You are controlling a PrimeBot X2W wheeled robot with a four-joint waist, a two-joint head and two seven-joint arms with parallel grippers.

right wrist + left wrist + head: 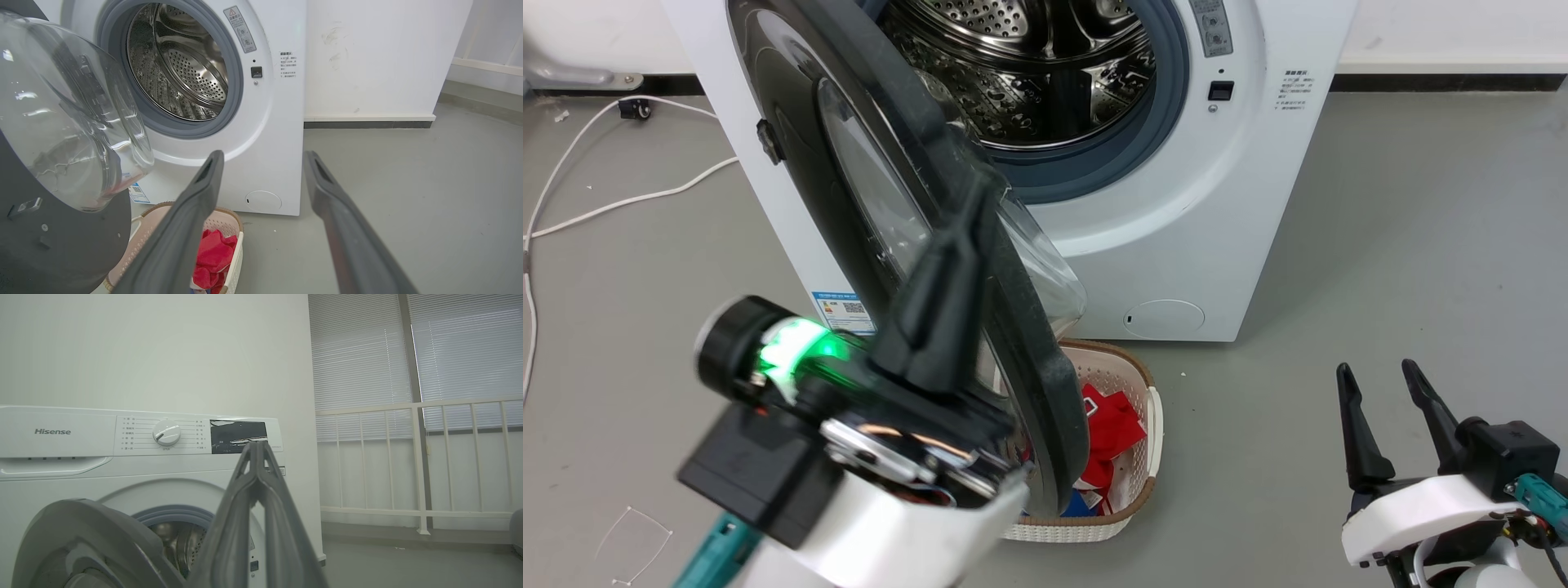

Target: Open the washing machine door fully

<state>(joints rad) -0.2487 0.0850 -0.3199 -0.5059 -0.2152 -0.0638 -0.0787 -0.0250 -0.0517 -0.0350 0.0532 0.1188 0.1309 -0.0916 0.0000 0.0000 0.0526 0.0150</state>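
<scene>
**Left claw clenched above the half-open door**
Our left claw [972,204], its fingers pressed together on nothing, moves in the air above the door [792,98]. The right claw [1376,367] hangs released, well apart. We judge the door rigid, weighty and slick, with fragile glass, so push on the free rim, not the bowl. Beyond it stands the machine [1176,245].

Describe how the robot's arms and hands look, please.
The left hand and right hand each have two long, tapered black fingers on a black block, joined to a glossy white shell. A green light glows at the left wrist; teal parts and thin cables show near the right one.
</scene>
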